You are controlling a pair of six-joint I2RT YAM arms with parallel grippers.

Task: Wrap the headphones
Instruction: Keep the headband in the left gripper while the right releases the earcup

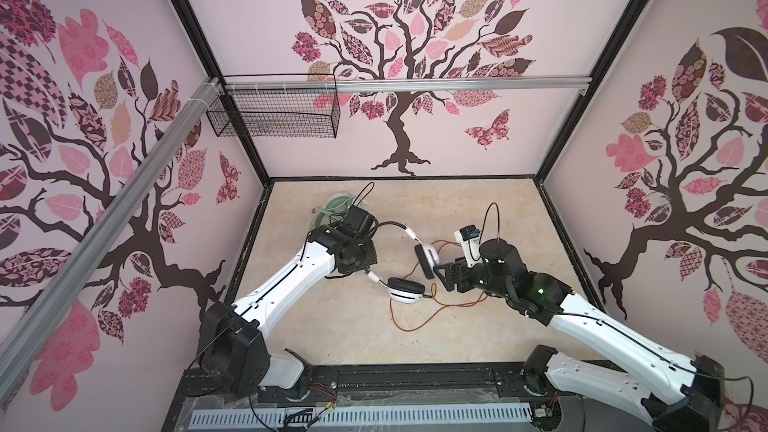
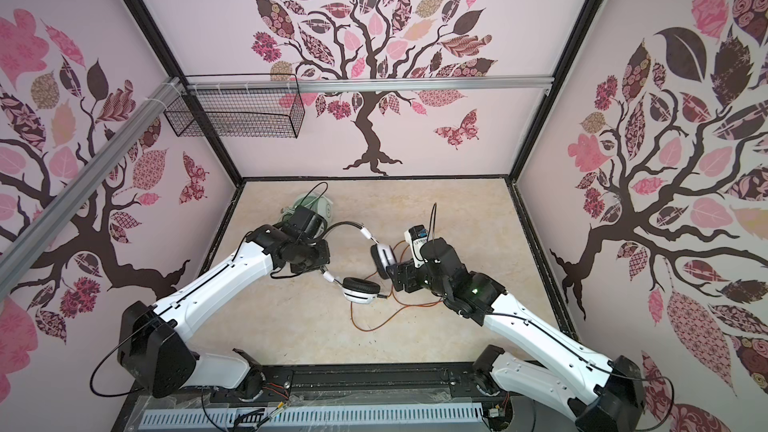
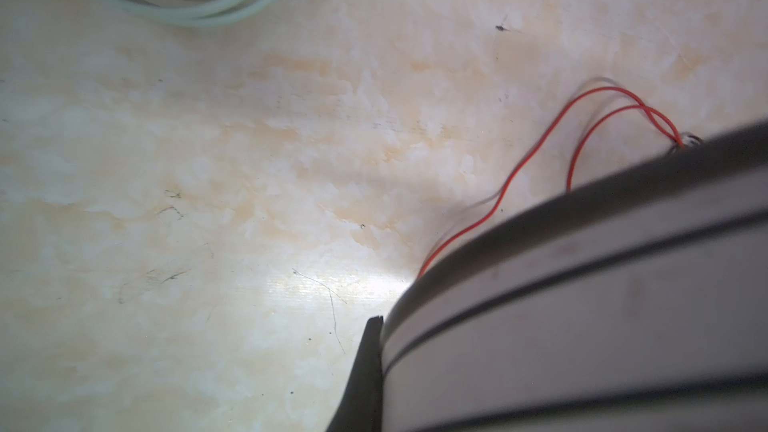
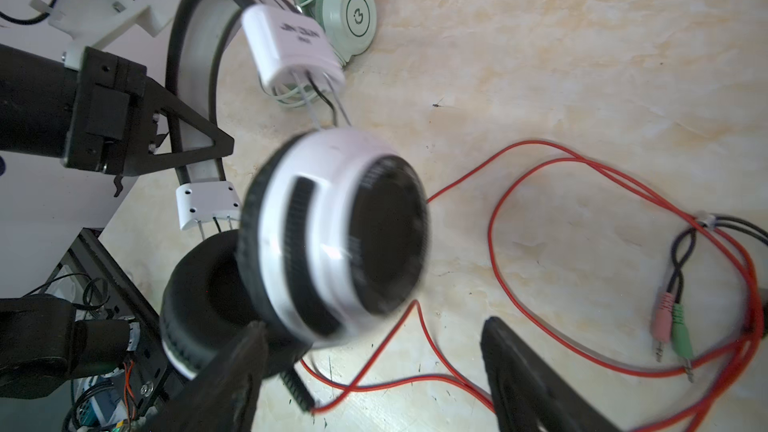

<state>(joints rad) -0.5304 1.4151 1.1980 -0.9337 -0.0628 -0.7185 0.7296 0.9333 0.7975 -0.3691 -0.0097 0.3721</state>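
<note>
**Band pinned, cord loose**

The left end effector [image 4: 208,147] is clenched on the black band [image 4: 174,56] of the white-and-black headphones [image 4: 345,234]. The right end effector [image 4: 375,322] gapes wide and grips nothing, with one cup just ahead of its jaws. The orange-red cord [image 4: 491,222] sprawls on the worktop [image 1: 478,209] beside them. My advice: hold the band firm, pinch the cord close to the cup, wind snugly, and mind the trailing jack plugs [image 4: 673,326].

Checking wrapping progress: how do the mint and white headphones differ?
The mint pair has its pale cord coiled up; the white pair has its red cord sprawled loose. The mint pair lies untouched; the left gripper clamps the white pair's band. Both are over-ear, wired.
</note>
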